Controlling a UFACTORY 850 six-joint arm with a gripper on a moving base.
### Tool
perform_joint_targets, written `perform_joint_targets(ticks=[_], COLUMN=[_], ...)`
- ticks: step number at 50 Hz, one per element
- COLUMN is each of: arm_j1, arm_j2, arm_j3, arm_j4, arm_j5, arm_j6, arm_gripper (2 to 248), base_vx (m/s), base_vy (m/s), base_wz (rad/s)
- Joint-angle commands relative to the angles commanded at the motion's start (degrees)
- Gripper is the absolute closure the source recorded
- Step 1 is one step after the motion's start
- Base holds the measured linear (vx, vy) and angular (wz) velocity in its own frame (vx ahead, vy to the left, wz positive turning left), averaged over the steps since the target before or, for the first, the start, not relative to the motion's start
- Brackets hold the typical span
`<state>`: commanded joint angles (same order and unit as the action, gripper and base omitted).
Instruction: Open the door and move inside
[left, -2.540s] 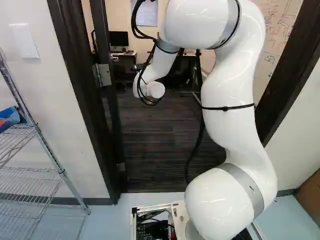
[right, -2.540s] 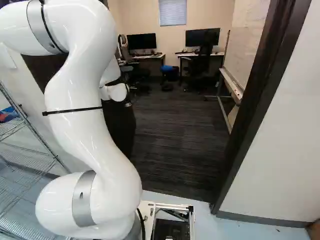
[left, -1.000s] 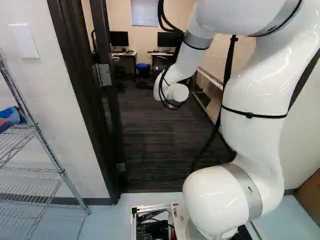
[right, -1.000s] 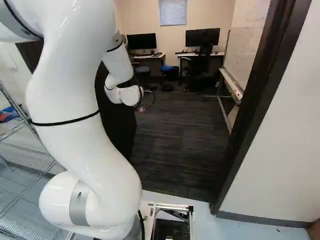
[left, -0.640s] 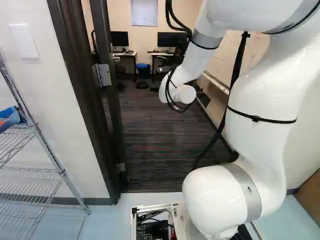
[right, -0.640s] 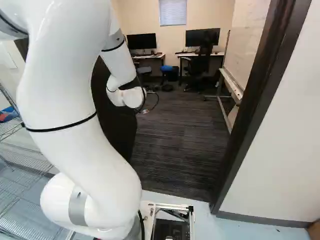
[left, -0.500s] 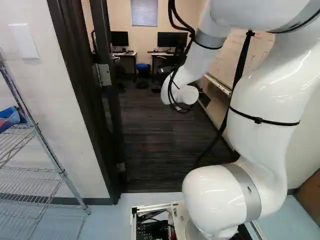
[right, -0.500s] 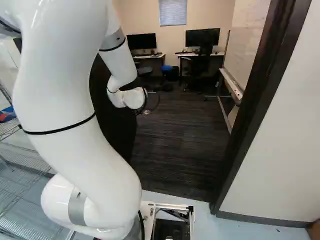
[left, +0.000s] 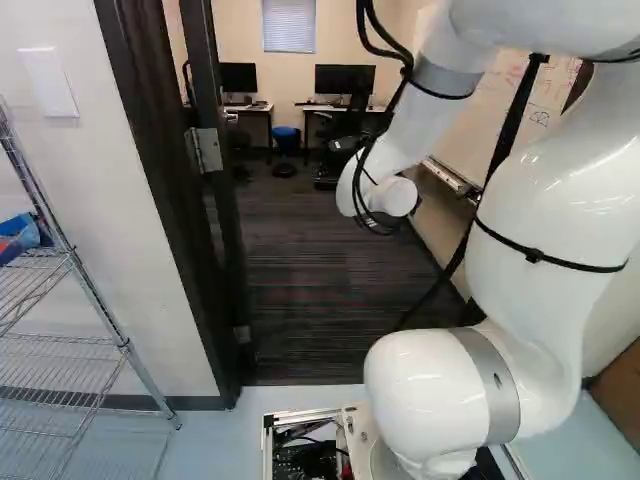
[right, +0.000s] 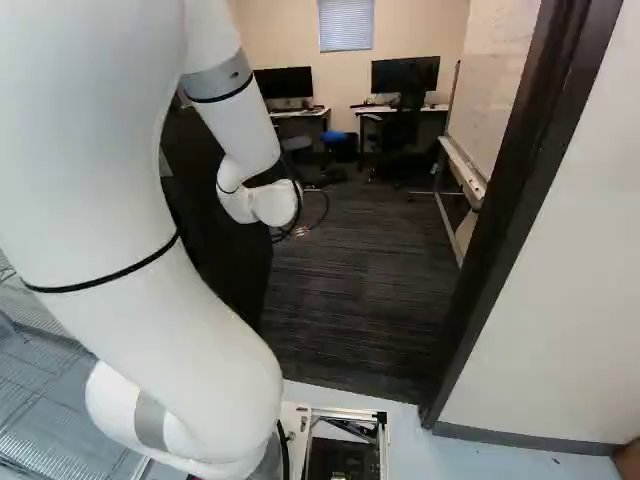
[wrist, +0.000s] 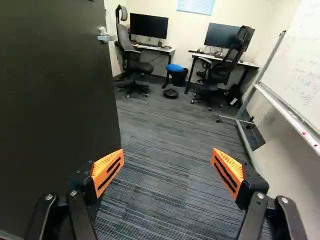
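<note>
The dark door (wrist: 55, 100) stands swung into the room, along one side of the gripper in the wrist view; its lever handle (wrist: 106, 36) is on the far edge. In the left base view the door's hinge edge (left: 222, 200) shows by the left jamb, and the right base view has the door (right: 235, 260) partly behind the arm. My gripper (wrist: 167, 167) is open, its orange pads wide apart with only carpet beyond them. One finger is near the door panel; contact cannot be told. Neither base view clearly shows the fingers. The doorway's right jamb (right: 510, 190) is right of the arm.
Inside are desks with monitors (wrist: 149, 26), office chairs (wrist: 132, 65), a blue-topped stool (wrist: 174, 68) and a wheeled whiteboard (wrist: 295, 75) opposite the door. A wire shelf (left: 65, 260) stands outside, left of the doorway. Carpet (right: 350, 290) begins past the threshold.
The base has stayed put. In the left base view my arm has swung rightward, its wrist now farther from the door's hinge edge. In the right base view the wrist also sits farther right. The door looks unmoved.
</note>
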<state>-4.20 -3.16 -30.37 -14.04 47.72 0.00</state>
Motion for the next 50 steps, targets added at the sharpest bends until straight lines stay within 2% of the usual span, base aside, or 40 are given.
perform_joint_targets(ticks=[8, 29, 50], arm_j1=[-1.3, -1.0, -0.1], arm_j2=[1.8, 2.7, 5.7], arm_j3=[1.9, 3.1, 7.2], arm_j4=[0.0, 0.7, 3.2], arm_j5=[0.0, 0.1, 0.5], arm_j6=[0.0, 0.0, 0.0], arm_gripper=[3, 3, 3], base_vx=[0.000, 0.000, 0.000], base_vy=[0.000, 0.000, 0.000], base_wz=[0.000, 0.000, 0.000])
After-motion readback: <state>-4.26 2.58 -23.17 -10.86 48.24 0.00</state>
